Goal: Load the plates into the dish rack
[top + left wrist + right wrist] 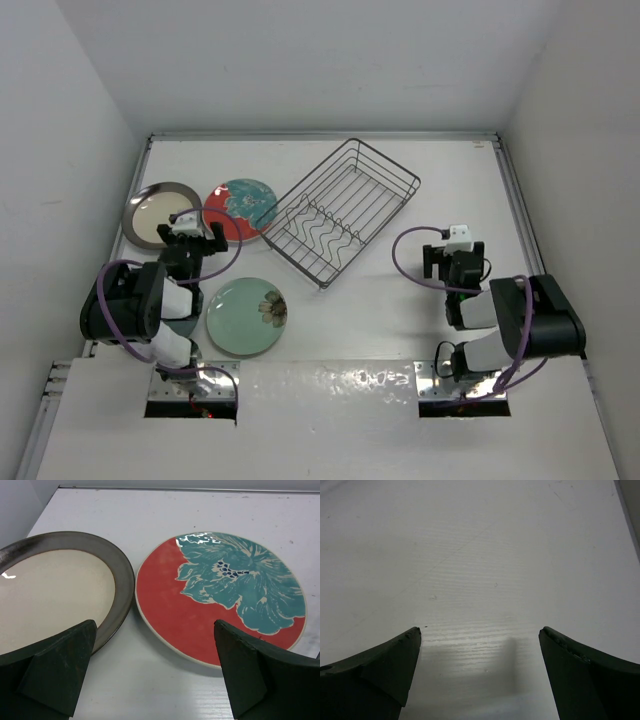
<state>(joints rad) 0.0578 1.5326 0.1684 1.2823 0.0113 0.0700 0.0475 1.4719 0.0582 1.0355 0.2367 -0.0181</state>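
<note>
Left gripper (192, 238) hung spread wide, pinching nothing, over the near edges of the cream plate (153, 214) and the red-and-teal plate (240, 207), which lay just beside each other on the worktop (400, 320). The pale green plate (247, 316) lay flat nearer the arm bases, all three outside the dish rack (340, 212). Right gripper (452, 262) was spread too, over bare worktop to the rack's right.

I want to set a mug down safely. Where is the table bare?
Bare table lies between the dish rack and the right wall, ahead of the right gripper, and along the far edge behind the rack. The left side is crowded: cream plate, red plate and green plate sit close together.
</note>
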